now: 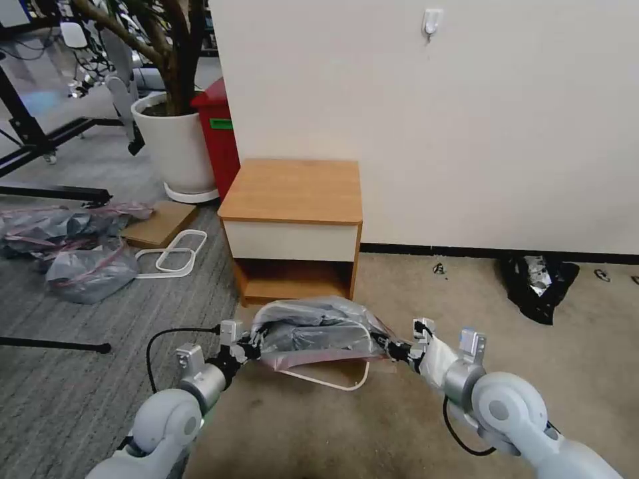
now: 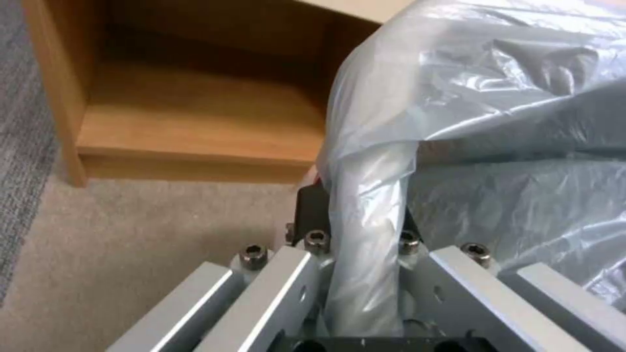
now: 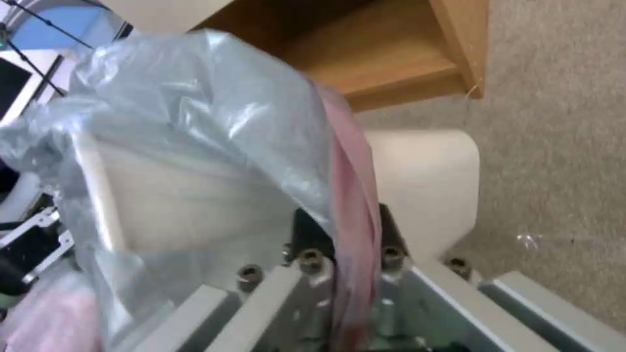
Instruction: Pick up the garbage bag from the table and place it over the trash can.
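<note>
On the carpet just in front of the table [image 1: 291,191], the garbage bag [image 1: 318,329] is held stretched between both grippers over the trash can [image 1: 333,379], whose beige rim shows below the bag's pink band. The left gripper [image 1: 251,347] is clamped on a bunched grey fold at the bag's left side. The right gripper [image 1: 401,348] is pinched on the pink rim band at the right side, beside the bin's rounded corner.

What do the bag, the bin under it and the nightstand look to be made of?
The garbage bag: thin translucent grey plastic film, crinkled and glossy, with a pink rim band. The trash can: smooth matte beige, probably moulded plastic, judging by its rounded corner. The table: wood-grain top, likely laminate, with a plain white front panel.
</note>
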